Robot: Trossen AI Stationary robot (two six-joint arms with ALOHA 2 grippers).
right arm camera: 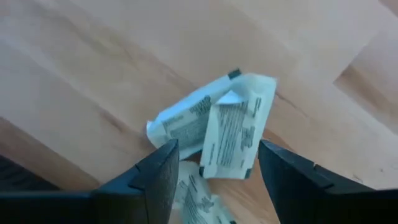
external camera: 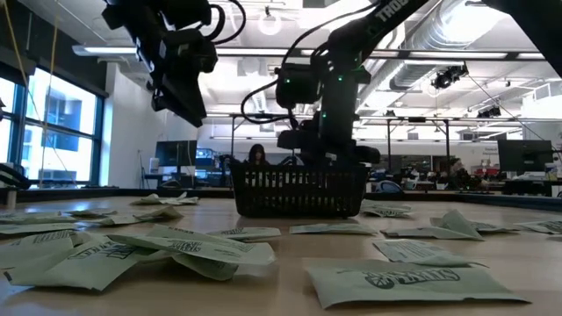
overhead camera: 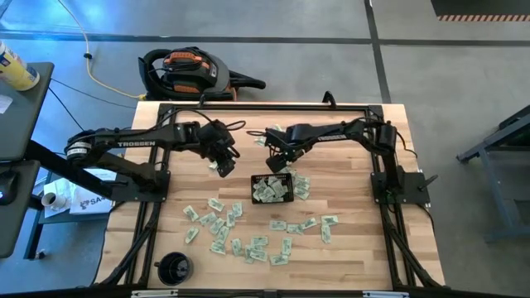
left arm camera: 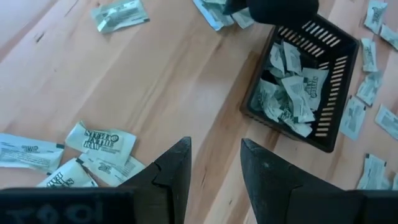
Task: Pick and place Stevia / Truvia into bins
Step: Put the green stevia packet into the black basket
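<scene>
Covering the wooden table (overhead camera: 348, 265), sachets (overhead camera: 217, 228) surround the tray (overhead camera: 272, 190).

Even, bright overhead light fills the high view, with blue glare at its upper left corner. In the low view, ceiling lamps (external camera: 270, 19) and windows (external camera: 54, 132) backlight the arms into silhouettes, and the nearest sachets (external camera: 404, 283) look soft. The right wrist view is blurred across the table (right arm camera: 93, 68)
</scene>
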